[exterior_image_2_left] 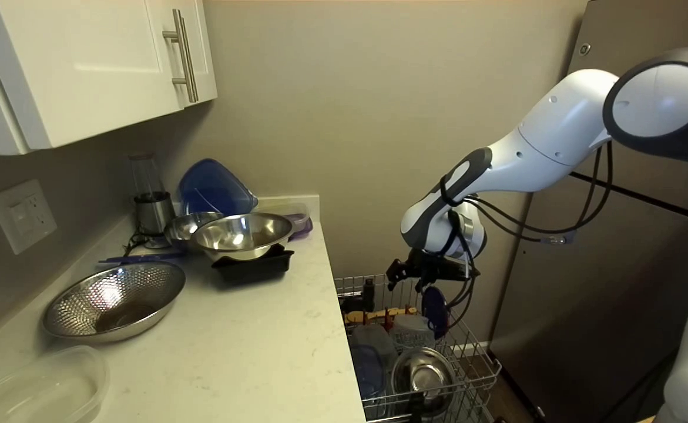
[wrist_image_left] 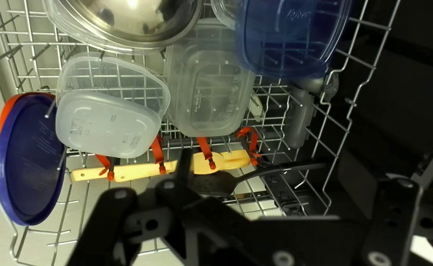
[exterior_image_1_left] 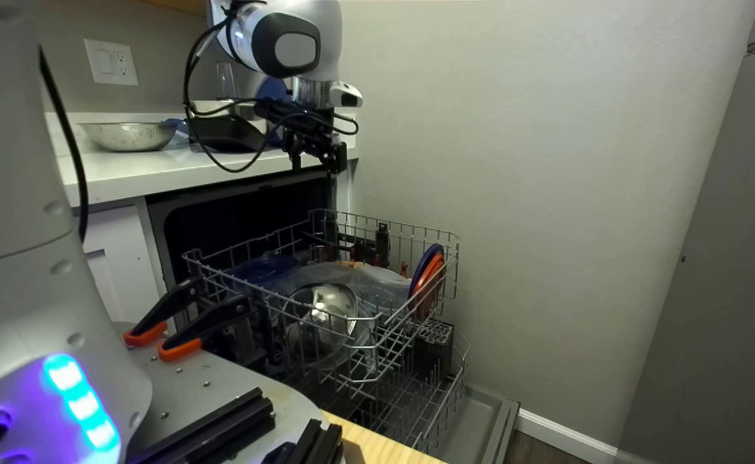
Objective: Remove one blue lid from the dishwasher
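Observation:
A round dark blue lid (wrist_image_left: 29, 159) stands on edge at one end of the upper dishwasher rack (exterior_image_1_left: 452, 264), beside an orange lid (wrist_image_left: 6, 109). The round lid also shows in both exterior views (exterior_image_1_left: 423, 264) (exterior_image_2_left: 435, 311). A translucent blue rectangular piece (wrist_image_left: 294, 40), which looks like a lid, lies at the opposite end of the rack; it also shows in both exterior views (exterior_image_1_left: 264, 267) (exterior_image_2_left: 368, 370). My gripper (wrist_image_left: 270, 177) is open and empty, with its fingers spread. It hangs above the rack's far end in an exterior view (exterior_image_1_left: 317, 161), apart from both blue pieces.
The rack also holds clear containers (wrist_image_left: 210, 92), a steel bowl (wrist_image_left: 138, 18), yellow utensils (wrist_image_left: 205, 162) and a black spatula (wrist_image_left: 216, 183). Wire tines stick up between them. A counter (exterior_image_2_left: 249, 352) with bowls and another blue lid (exterior_image_2_left: 217, 185) borders the dishwasher. A wall stands behind.

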You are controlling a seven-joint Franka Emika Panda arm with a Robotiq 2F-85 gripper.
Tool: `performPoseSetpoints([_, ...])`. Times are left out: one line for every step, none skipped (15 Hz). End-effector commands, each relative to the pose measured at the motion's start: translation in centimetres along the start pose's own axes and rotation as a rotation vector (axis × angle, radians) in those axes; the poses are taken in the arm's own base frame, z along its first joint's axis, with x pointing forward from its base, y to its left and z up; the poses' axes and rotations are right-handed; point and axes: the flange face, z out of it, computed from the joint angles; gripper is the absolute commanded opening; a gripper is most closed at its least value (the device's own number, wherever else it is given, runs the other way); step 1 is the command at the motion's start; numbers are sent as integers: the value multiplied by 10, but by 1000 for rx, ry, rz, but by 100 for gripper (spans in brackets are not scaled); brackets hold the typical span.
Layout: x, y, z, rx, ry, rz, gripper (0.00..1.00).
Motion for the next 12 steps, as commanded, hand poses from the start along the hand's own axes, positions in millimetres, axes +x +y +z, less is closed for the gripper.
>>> performPoseSetpoints([8,-5,4,40,10,-17,100])
performPoseSetpoints([4,-4,6,16,2,-4,100])
performPoseSetpoints([6,-6,6,19,3,-6,100])
performPoseSetpoints([6,-6,7,19,3,-7,100])
performPoseSetpoints([6,-6,7,18,3,-7,100])
performPoseSetpoints([6,-5,7,18,3,-6,100])
performPoseSetpoints([6,-5,7,18,3,-6,100])
performPoseSetpoints([6,-5,7,18,3,-6,100])
performPoseSetpoints([6,-5,7,18,3,-6,100])
performPoseSetpoints([6,-5,7,18,3,-6,100])
performPoseSetpoints([6,-5,7,18,3,-6,100])
performPoseSetpoints([6,-5,7,18,3,-6,100])
